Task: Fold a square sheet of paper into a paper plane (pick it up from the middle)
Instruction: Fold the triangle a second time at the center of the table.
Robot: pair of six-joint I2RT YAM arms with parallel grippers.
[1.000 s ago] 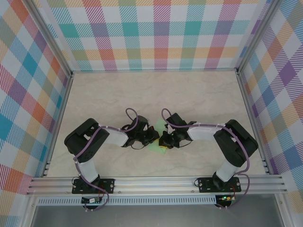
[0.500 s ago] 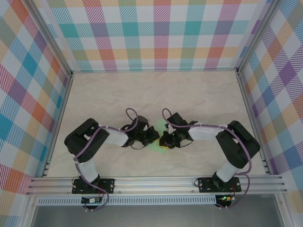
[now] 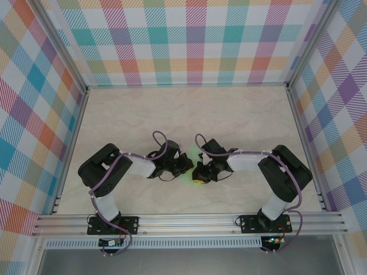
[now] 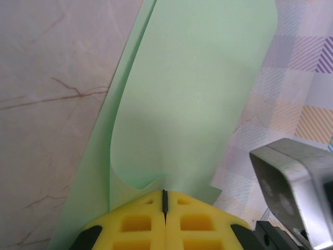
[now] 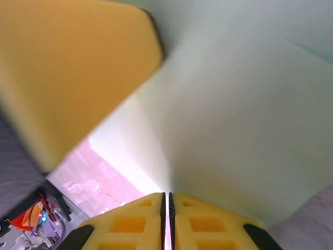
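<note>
The left gripper (image 4: 165, 199) is clenched on the paper (image 4: 197, 88). Its yellow pads (image 4: 136, 224) meet over a curled edge, and a lower layer runs along the table (image 3: 172, 114) beside it. The paper sits mid-table between the two arms, lifted and bowed. The right gripper (image 5: 166, 200) is slightly open at the paper, close beside the left one's finger. To crease well, I judge both should hold firm, draw the fold taut without tearing, align the edges, then press flat along the fold.
</note>
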